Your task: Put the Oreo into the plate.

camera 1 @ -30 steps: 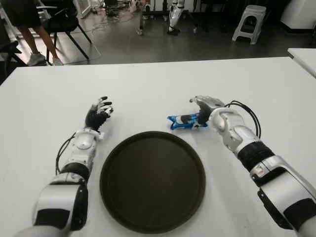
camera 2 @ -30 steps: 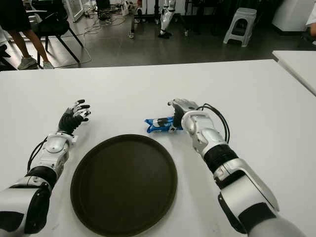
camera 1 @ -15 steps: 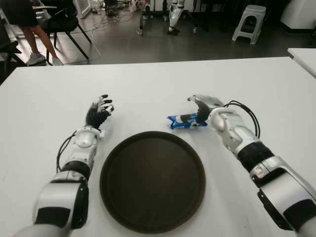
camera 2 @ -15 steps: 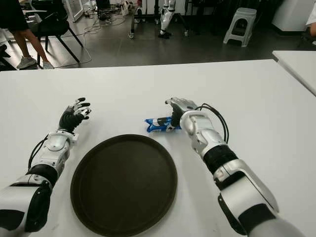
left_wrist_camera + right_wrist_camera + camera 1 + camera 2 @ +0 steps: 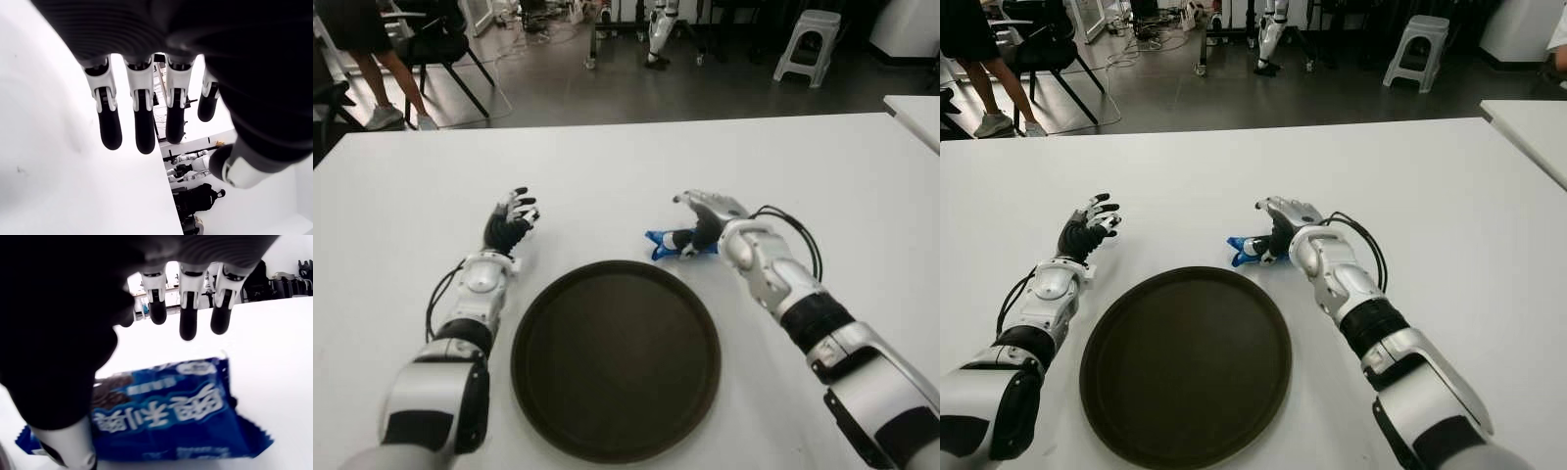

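on the white worktop (image 5: 607, 166) my right robot hand (image 5: 702, 217) has slid further over the oreo (image 5: 181, 413) beyond the plate (image 5: 616, 358), fingers spread, not gripping; left robot hand (image 5: 507, 221) idles open.

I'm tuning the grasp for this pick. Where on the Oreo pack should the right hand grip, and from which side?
Grip the Oreo pack across its narrow width at mid-length, coming from above. It lies flat on the table just beyond the plate, so only its long edges offer a pinch. The right hand is over it, fingers open beyond the far edge, thumb at the near one.
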{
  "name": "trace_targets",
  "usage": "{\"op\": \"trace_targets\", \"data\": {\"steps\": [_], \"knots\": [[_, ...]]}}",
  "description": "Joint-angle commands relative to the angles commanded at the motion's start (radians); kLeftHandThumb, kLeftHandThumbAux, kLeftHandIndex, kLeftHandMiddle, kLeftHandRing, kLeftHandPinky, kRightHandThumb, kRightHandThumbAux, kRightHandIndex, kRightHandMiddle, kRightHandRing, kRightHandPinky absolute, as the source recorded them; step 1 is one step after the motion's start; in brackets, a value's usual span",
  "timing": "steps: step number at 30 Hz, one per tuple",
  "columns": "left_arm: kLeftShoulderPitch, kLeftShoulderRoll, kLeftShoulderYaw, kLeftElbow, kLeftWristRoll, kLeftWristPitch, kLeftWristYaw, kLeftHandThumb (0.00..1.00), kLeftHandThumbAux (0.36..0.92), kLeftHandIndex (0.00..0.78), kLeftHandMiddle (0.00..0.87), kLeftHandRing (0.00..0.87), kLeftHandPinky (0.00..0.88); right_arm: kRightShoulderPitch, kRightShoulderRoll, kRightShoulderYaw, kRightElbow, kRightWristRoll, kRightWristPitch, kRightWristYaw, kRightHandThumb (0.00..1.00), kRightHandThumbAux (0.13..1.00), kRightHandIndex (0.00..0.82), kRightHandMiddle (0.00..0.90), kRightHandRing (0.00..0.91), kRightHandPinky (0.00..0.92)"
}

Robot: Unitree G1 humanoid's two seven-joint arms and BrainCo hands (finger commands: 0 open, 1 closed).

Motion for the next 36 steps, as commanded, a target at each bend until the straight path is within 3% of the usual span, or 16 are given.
{"op": "trace_targets", "data": {"steps": [14, 36], "knots": [[0.002, -0.001, -0.002, -0.001, 0.010, 0.000, 0.011, 0.069, 0.630, 0.146, 0.226, 0.250, 0.288, 0.006, 0.005, 0.030, -0.004, -0.008, 0.013, 0.030, 0.000, 0.844, 0.165, 0.190, 0.189, 0.232], [0.005, -0.006, 0.001, -0.009, 0.009, 0.003, 0.015, 0.063, 0.646, 0.160, 0.230, 0.252, 0.285, 0.015, 0.011, 0.058, -0.017, -0.002, 0.037, 0.084, 0.000, 0.857, 0.110, 0.122, 0.113, 0.126]]}}
